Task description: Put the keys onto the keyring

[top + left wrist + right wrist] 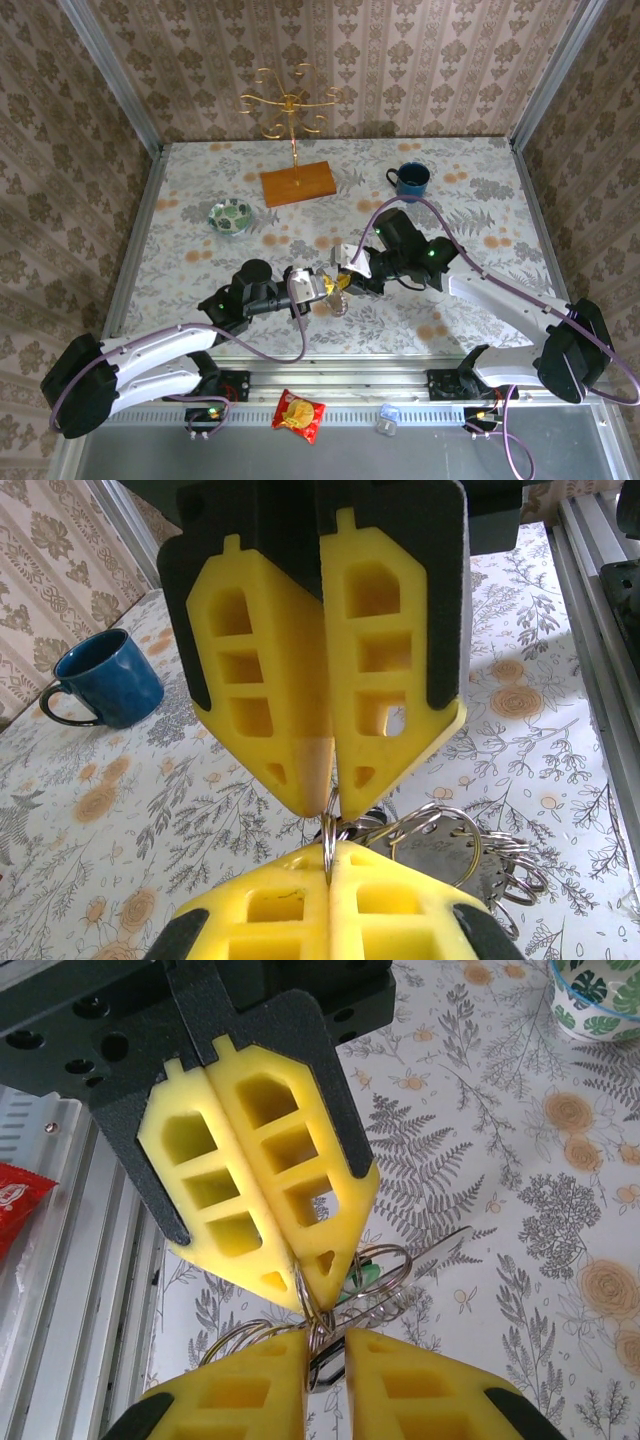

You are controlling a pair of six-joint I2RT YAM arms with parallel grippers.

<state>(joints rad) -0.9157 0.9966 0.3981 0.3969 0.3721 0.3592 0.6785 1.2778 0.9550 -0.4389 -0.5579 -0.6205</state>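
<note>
Though edge-on, keyring [327,830] upright in left tool [329,846]

White-and-black arms [150,355], purple cables [405,201], yellow honeycombed tool pads [280,910] — black mounts

Keyring [337,296] between left pincer [322,287] and right pincer [351,280] — mug [411,179], bowl [231,216] behind them.

The green key [361,1272] is mostly hidden behind the keyring [398,1260] wires. The keyring's lower loops disappear between the jaws of the right gripper [325,1345] at 6 o'clock. The bowl [600,1000] is cut off at 1 o'clock and a red packet [15,1210] at 9 o'clock. From above, key and ring are too small to separate.
</note>
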